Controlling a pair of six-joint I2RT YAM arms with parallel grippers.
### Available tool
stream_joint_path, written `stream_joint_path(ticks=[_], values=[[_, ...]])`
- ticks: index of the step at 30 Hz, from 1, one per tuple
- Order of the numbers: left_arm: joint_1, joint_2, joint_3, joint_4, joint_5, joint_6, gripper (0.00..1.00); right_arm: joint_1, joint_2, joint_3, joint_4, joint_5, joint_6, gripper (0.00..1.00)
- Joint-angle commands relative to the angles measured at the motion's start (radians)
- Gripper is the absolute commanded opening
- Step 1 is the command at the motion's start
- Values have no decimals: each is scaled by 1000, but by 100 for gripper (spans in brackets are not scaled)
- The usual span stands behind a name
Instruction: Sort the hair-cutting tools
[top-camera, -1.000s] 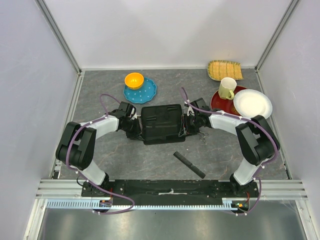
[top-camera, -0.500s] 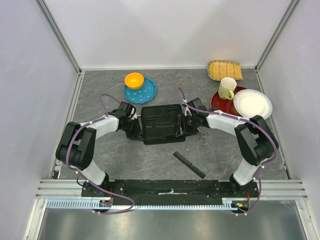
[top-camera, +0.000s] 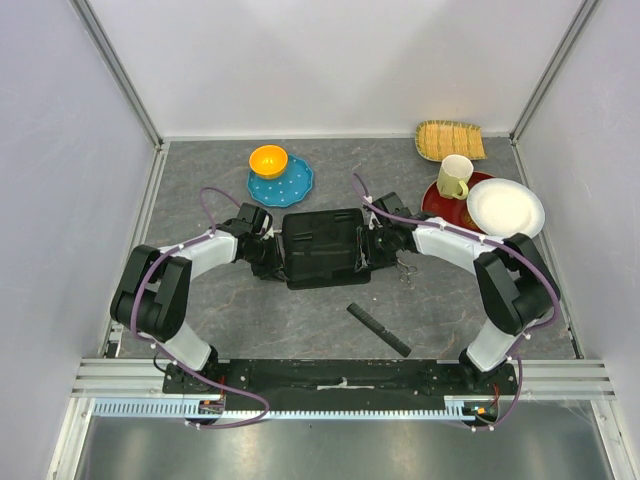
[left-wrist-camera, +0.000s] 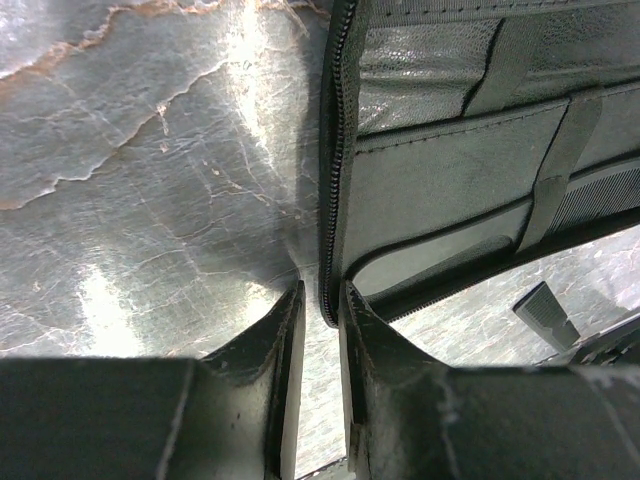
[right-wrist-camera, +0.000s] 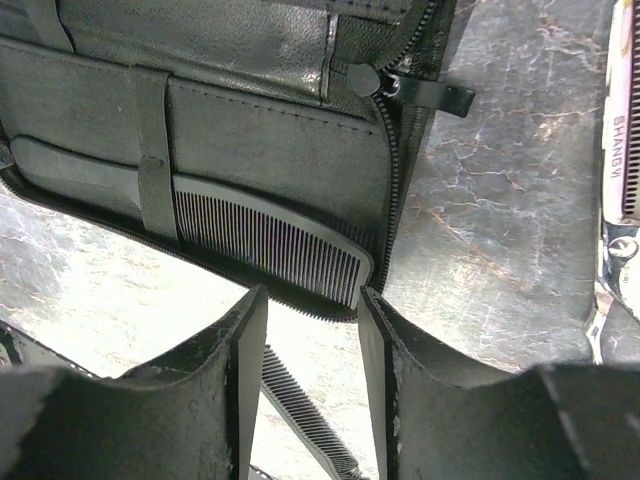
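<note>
The right gripper (right-wrist-camera: 312, 300) is closing on the right edge of the zip case (top-camera: 322, 247). Nearest the bases, a loose comb (top-camera: 378, 328) lies on the table. Beyond it, the scissors (top-camera: 405, 268) lie just right of the case.

The right fingers stand apart, just short of the tucked comb (right-wrist-camera: 270, 235), which sits under a strap in the case. The left gripper (left-wrist-camera: 318, 295) is narrow, parted around the case's zip edge.

Judgement: make the left pinch firm and keep the fingers square to the comb. Both forearms reach low and inward, wrists facing.
</note>
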Motion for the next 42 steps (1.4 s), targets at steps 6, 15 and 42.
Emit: stream_joint_path(ticks=[6, 15, 42], values=[[-5, -22, -7, 32, 14, -21, 26, 34, 23, 35, 0, 0, 9, 45], [-5, -20, -7, 29, 3, -21, 27, 43, -26, 55, -38, 118, 22, 45], [-7, -37, -3, 15, 28, -17, 14, 43, 54, 61, -14, 110, 3, 36]])
